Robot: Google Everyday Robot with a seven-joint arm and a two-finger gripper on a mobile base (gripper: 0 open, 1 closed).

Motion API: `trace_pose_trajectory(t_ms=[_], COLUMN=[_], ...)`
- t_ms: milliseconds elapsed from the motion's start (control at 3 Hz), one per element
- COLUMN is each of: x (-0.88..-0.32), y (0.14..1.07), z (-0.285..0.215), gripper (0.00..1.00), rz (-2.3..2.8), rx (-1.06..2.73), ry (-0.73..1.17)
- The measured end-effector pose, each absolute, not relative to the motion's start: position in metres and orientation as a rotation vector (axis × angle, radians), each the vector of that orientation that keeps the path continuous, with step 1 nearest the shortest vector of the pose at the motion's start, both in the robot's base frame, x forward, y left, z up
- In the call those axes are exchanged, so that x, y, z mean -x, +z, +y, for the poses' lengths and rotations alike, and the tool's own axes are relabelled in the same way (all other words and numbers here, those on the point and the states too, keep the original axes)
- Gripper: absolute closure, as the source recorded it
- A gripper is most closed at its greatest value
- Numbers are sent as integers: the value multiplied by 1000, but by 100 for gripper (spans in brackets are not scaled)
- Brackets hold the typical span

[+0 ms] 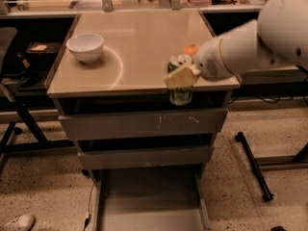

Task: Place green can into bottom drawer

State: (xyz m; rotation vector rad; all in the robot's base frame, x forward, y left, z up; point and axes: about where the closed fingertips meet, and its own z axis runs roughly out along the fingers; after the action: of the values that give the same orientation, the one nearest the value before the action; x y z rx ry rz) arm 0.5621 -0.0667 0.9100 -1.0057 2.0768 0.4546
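Observation:
The green can point(180, 94) with a silver top hangs in my gripper point(180, 76), just past the front edge of the beige cabinet top point(139, 47), in front of the top drawer. My gripper's pale fingers point(178, 77) are shut on the can's upper body. My white arm point(250, 44) reaches in from the right. The bottom drawer point(149, 201) is pulled out below, a wide grey tray with low side rails, and nothing shows in it. The can is well above it and a little right of its middle.
A white bowl point(85, 47) sits on the cabinet top at the left. An orange fruit point(191, 49) lies behind the gripper. Two closed grey drawers point(142, 124) sit above the open one. Black frame legs point(252, 165) stand on the floor at right and a chair at left.

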Motion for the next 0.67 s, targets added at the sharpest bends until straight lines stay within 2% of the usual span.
trace_pose_trajectory(t_ms=[667], x=[-495], y=[782], z=[-85], gripper=[100], rz=[2286], rx=[807], ry=[631])
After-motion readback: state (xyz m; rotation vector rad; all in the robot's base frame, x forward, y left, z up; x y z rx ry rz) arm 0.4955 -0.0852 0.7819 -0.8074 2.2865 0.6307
